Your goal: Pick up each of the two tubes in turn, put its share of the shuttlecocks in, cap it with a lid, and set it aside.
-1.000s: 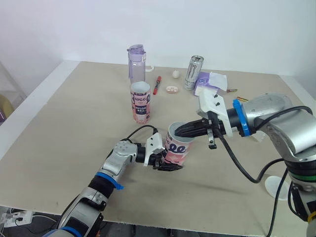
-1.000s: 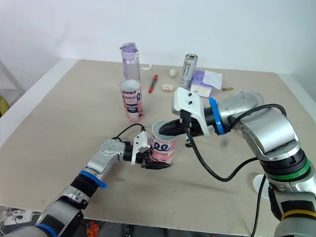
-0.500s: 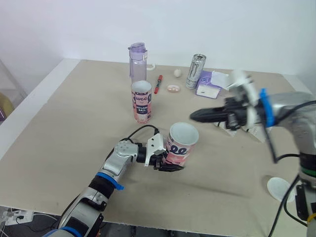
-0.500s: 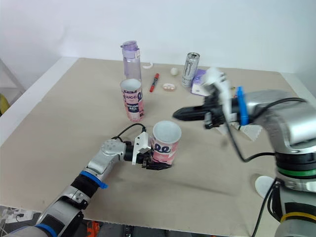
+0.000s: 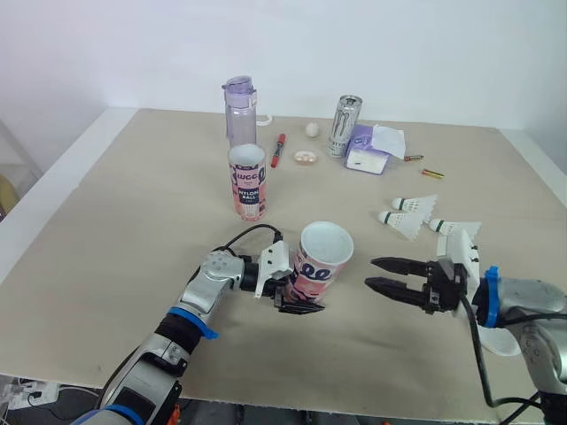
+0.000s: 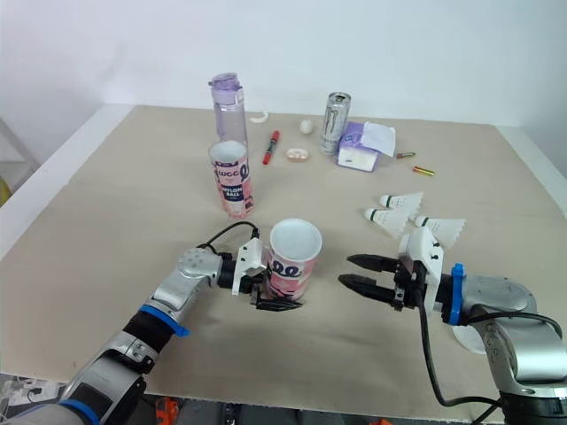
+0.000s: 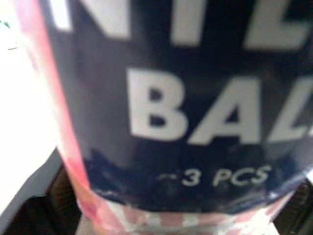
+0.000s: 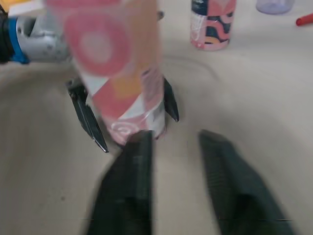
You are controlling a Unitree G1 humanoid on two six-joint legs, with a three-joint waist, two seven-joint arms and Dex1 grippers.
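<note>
One beige table [image 5: 133, 204] against a white wall [image 5: 399, 44]; left claw [image 5: 304, 297] opens around a tube [image 5: 321, 259], right claw [image 5: 371, 272] partly open.

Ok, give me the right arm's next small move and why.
Probably swing the right gripper over to the tilted pink tube and take it: the right gripper is partly open and empty, and the left gripper is opening around the tube, mouth uncapped.

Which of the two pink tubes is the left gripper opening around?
The tilted pink cardboard tube nearer the front, between the left gripper's opening fingers. The other pink tube stands upright, untouched, before the clear purple bottle.
</note>
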